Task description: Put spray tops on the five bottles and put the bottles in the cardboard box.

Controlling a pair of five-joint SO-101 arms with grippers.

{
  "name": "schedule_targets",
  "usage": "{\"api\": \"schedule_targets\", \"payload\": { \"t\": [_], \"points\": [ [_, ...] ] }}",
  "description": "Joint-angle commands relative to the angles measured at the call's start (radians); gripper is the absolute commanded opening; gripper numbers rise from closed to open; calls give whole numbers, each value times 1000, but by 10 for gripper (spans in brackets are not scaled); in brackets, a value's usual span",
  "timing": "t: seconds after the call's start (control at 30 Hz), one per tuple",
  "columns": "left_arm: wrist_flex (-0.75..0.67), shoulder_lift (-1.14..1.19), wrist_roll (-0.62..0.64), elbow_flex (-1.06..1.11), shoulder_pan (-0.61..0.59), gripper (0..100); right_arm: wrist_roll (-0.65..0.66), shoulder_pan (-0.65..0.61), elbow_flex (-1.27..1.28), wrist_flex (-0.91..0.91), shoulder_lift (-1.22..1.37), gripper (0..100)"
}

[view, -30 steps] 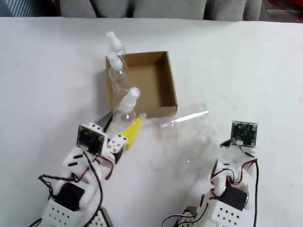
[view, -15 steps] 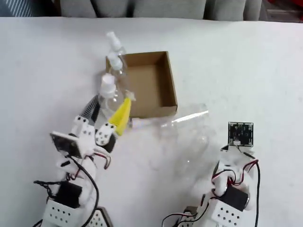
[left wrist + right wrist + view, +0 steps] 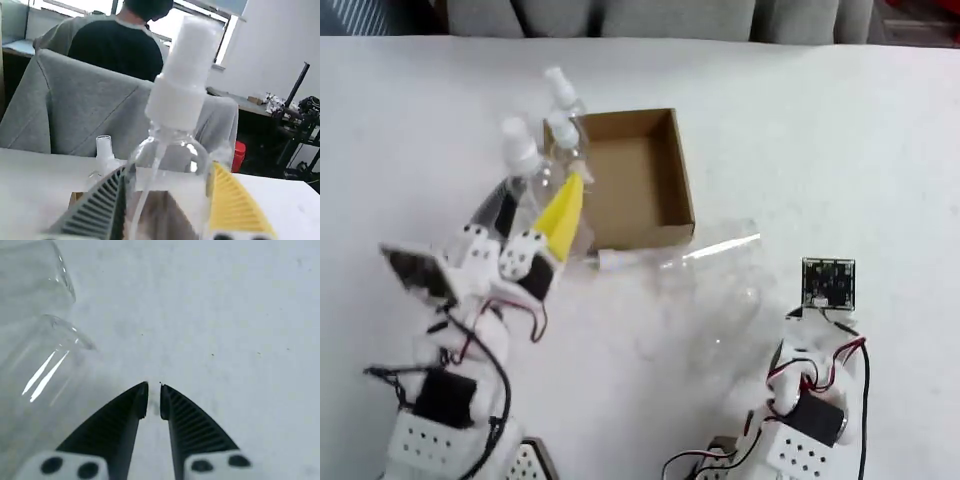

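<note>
- No writing, label, number or sign can be read anywhere — the cardboard box [image 3: 632, 185] shows plain brown sides.
- The spray bottle [image 3: 172, 150] is clear with a white top — no legible print on it.

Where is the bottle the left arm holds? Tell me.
In the high view, the bottle is clamped between the left arm's fingers, just left of the cardboard box, beside two capped bottles at its left wall.
</note>
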Motion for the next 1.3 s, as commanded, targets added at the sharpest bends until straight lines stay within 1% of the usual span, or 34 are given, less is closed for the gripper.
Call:
{"api": "schedule_targets", "payload": {
  "t": [0.0, 0.07, 0.13, 0.23, 0.3, 0.37, 0.47, 0.6, 0.67, 0.7, 0.77, 0.9, 1.0, 1.07, 1.17, 1.27],
  "points": [
    [-5, 259, 63, -201, -5, 20, -2, 10, 9, 4, -12, 17],
    [-5, 325, 100, -245, -5, 20, -2, 7, 9, -2, -12, 17],
    [-15, 371, 133, -270, -4, 20, -3, -31, 9, -18, -12, 17],
    [-120, 430, 143, -269, 18, 20, -5, -145, 9, -31, -12, 17],
    [-180, 467, 143, -258, 30, 20, -29, -246, 9, -91, -13, 16],
    [-206, 509, 143, -255, 38, 20, -80, -325, 9, -180, -13, 16],
    [-230, 570, 144, -255, 31, 20, -109, -432, 8, -346, -13, 16],
    [-284, 656, 150, -256, 31, 20, -155, -670, 8, -676, -13, 16],
    [-316, 696, 150, -261, 38, 20, -187, -773, 8, -769, -13, 16],
    [-334, 713, 150, -262, 38, 20, -213, -812, 8, -773, -13, 16],
    [-381, 745, 152, -262, 39, 20, -319, -860, 8, -725, -13, 16],
    [-459, 812, 152, -262, 39, 20, -563, -865, 8, -657, -13, 16],
    [-526, 858, 152, -262, 61, 20, -678, -878, 8, -627, -13, 16],
    [-554, 875, 152, -258, 84, 20, -706, -911, 8, -613, -13, 15],
    [-559, 881, 152, -259, 122, 20, -701, -972, 8, -584, -13, 15],
    [-557, 881, 152, -261, 147, 20, -701, -998, 8, -570, -13, 15]
  ]
}}
